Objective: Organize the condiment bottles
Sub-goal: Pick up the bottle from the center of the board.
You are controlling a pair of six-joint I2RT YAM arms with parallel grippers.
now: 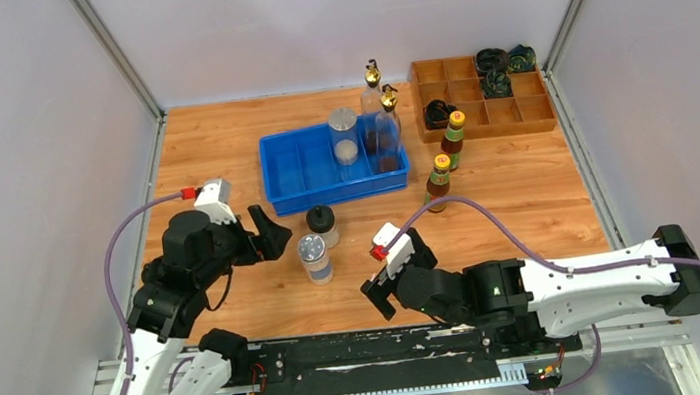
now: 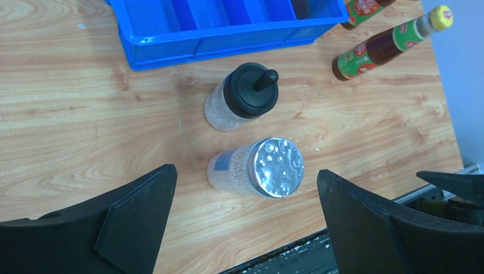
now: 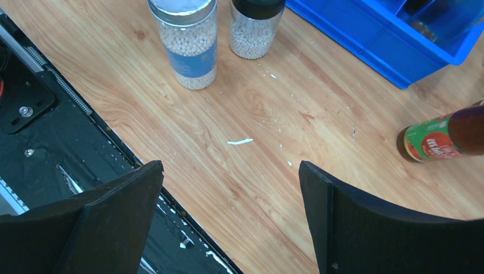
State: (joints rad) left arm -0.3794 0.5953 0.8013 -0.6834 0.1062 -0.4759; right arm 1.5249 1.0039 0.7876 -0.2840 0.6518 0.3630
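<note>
Left jaws spread wide, empty; right jaws likewise. Silver-lidded shaker [image 2: 268, 168] upright on table [image 2: 85, 114], near blue bin [image 2: 228, 37] front wall; black-capped jar [image 2: 245, 94] between shaker and bin. Advised: straddle shaker squarely, close low on body, spare jar.

Condiment bottles [image 1: 439, 182] upright — shaker [image 1: 314, 258] beside black-capped jar [image 1: 321, 226].

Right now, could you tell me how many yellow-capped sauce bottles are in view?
2 sauce bottles: one right of the blue bin, the other behind it, beside the wooden tray.
</note>
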